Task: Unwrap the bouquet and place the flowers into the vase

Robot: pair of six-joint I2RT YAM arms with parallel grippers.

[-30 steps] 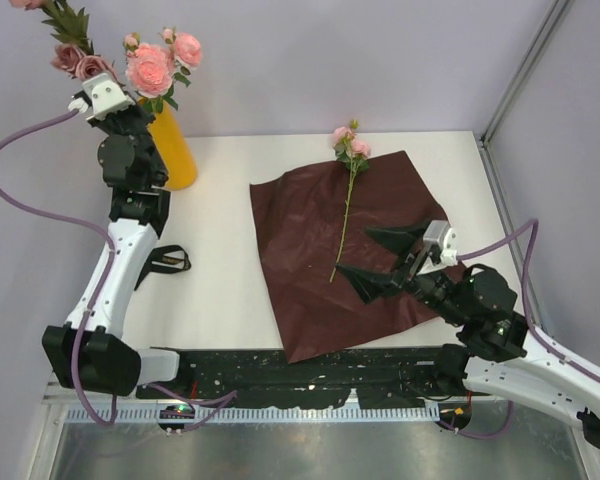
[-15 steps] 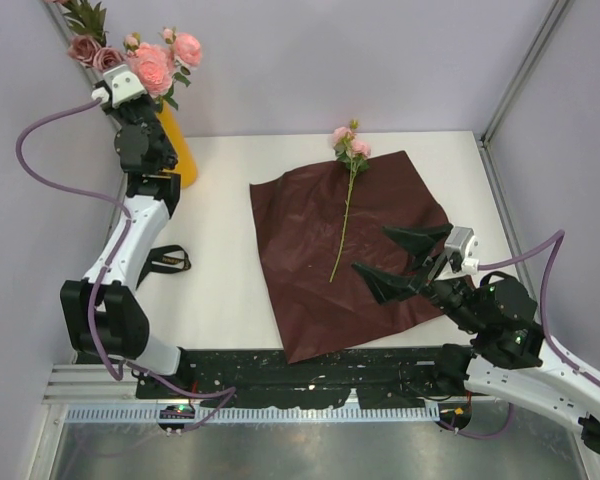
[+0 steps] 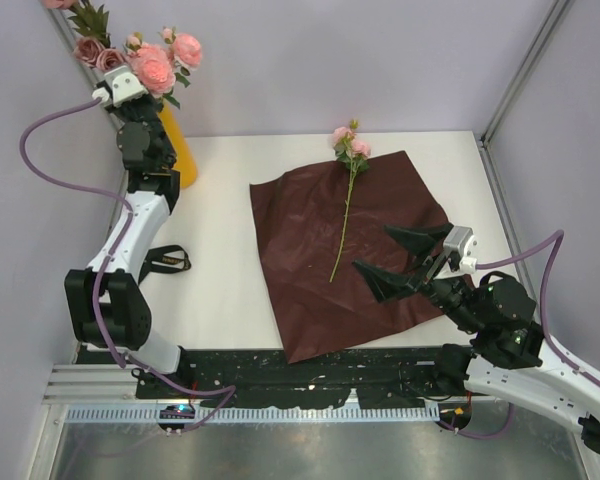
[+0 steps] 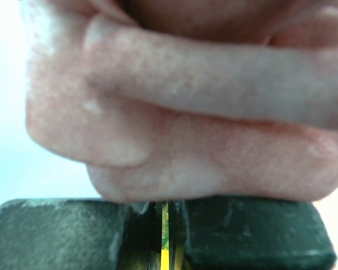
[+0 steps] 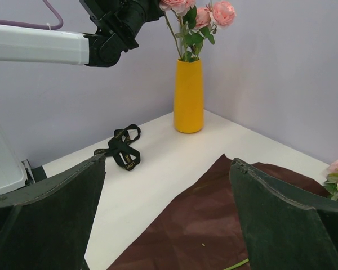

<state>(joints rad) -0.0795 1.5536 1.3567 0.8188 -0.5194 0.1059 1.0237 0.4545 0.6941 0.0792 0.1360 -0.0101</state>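
Yellow vase (image 3: 179, 157) stands at the far left corner of the table (image 3: 225, 280), with pink roses (image 3: 158, 62) already in it

Left gripper (image 4: 168, 232): raised just above the vase mouth, fingers closed. Wrist view shows only a thin green-yellow sliver in the gap, petals blurred right against the lens. Top view shows a stem with mauve blooms (image 3: 90, 48) rising from the gripper, beside the roses. Judged: it is pinched on that stem, whose lower end I cannot see, so whether it is in the vase yet is unclear

Right gripper (image 3: 371, 249): fingers spread wide, nothing between them, hovering over the near right part of the paper (image 3: 305, 300)

Paper lies flat and open on the right half of the table. One last stem (image 3: 346, 212) lies on it, blooms at the paper's far edge, cut end toward the middle. Ribbon (image 3: 166, 262) lies loose near the left edge

Step in hand: unwrapping done; loading stems into the vase, one being set, one left

Next move calls for: lowering the held stem straight into the mouth without dragging out the roses, then letting go. After that, the right gripper has to pinch a thin stem lying flat on the paper without catching the sheet
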